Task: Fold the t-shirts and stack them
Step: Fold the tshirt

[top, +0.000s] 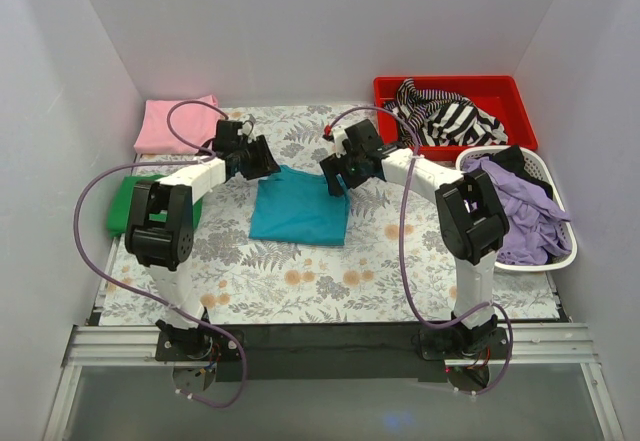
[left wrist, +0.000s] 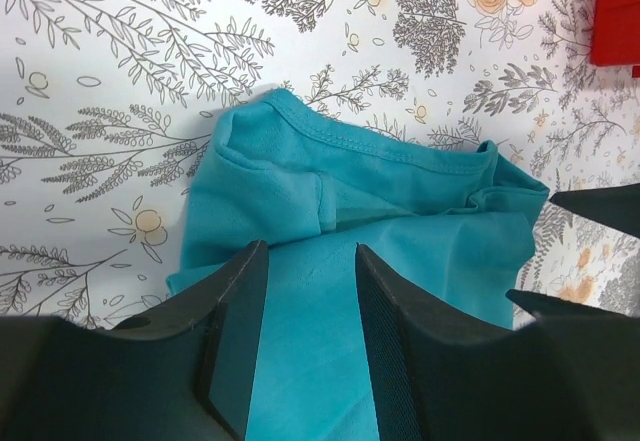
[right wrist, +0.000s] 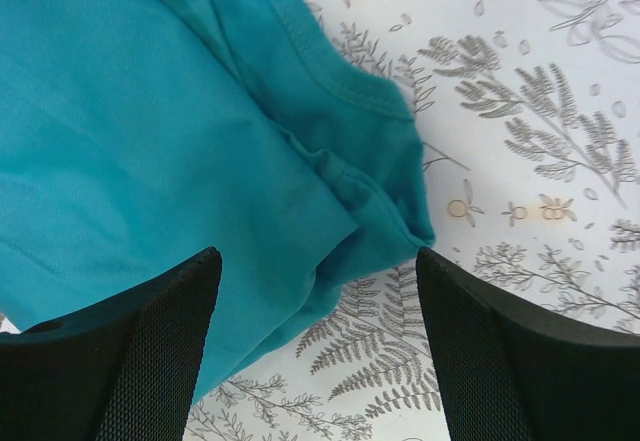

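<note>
A folded teal t-shirt lies in the middle of the patterned table. My left gripper hovers over its far left corner; in the left wrist view the shirt lies below the partly open, empty gripper. My right gripper is at the shirt's far right corner; in the right wrist view it is wide open above the shirt's bunched edge. A folded pink t-shirt lies at the far left. A folded green t-shirt lies at the left, partly behind my left arm.
A red bin at the far right holds striped black-and-white cloth. A white basket at the right holds purple clothes. White walls close the table on three sides. A purple cable loops off each arm.
</note>
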